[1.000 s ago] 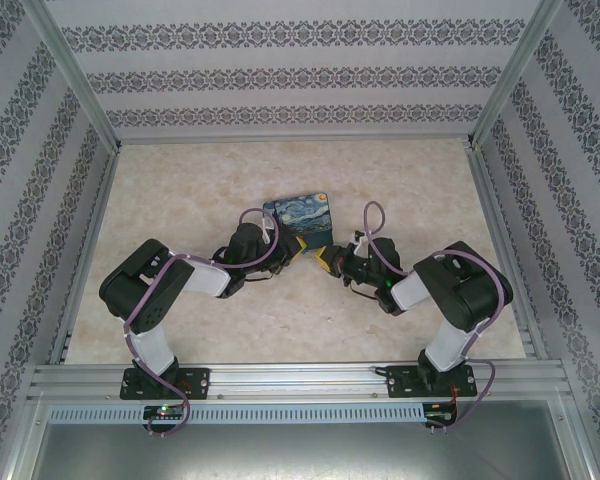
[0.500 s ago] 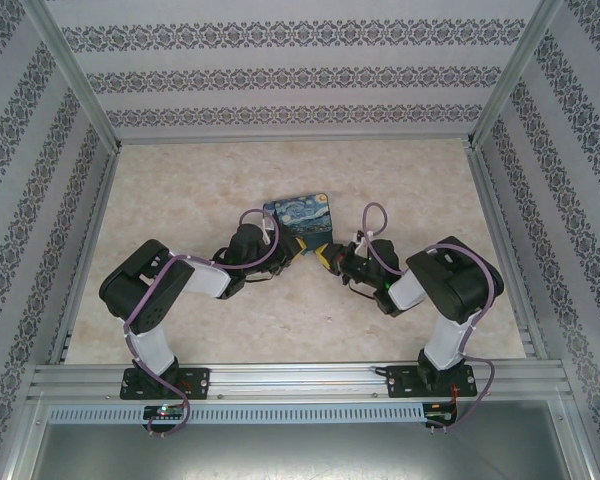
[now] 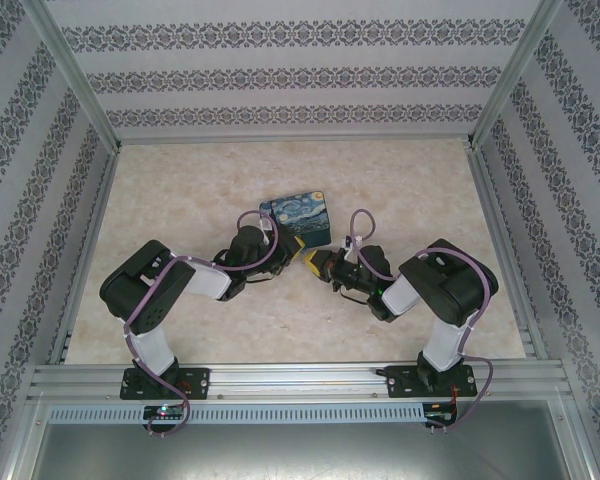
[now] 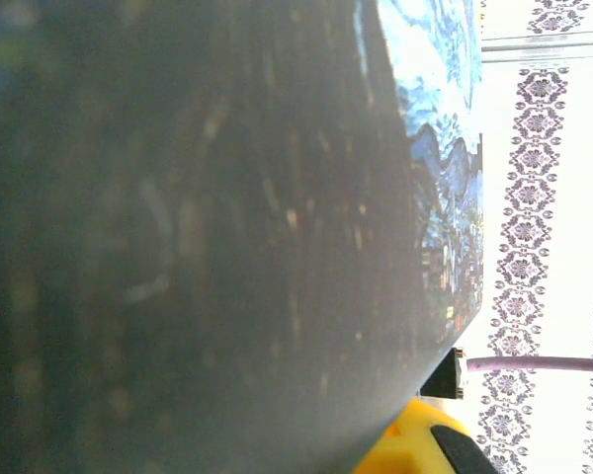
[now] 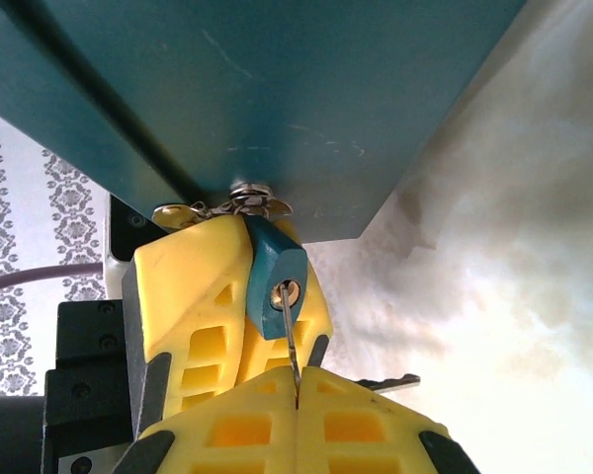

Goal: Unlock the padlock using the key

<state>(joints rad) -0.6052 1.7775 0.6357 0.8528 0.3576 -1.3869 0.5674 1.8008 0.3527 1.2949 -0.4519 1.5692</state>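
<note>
Right wrist, unlike overhead, resolves right tool [image 5: 296, 397] pinching key [image 5: 289, 341] in padlock [image 5: 265, 284] clamped by left tool [image 5: 264, 247].

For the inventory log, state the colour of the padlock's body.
The padlock is teal-blue, the key in its brass keyhole; clearest in the right wrist view.

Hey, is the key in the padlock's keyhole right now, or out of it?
In. The right wrist view shows the key running from the shut right gripper straight into the keyhole of the padlock.

Patterned walls [image 3: 300, 80], pale marbled tabletop [image 3: 180, 190]
</note>
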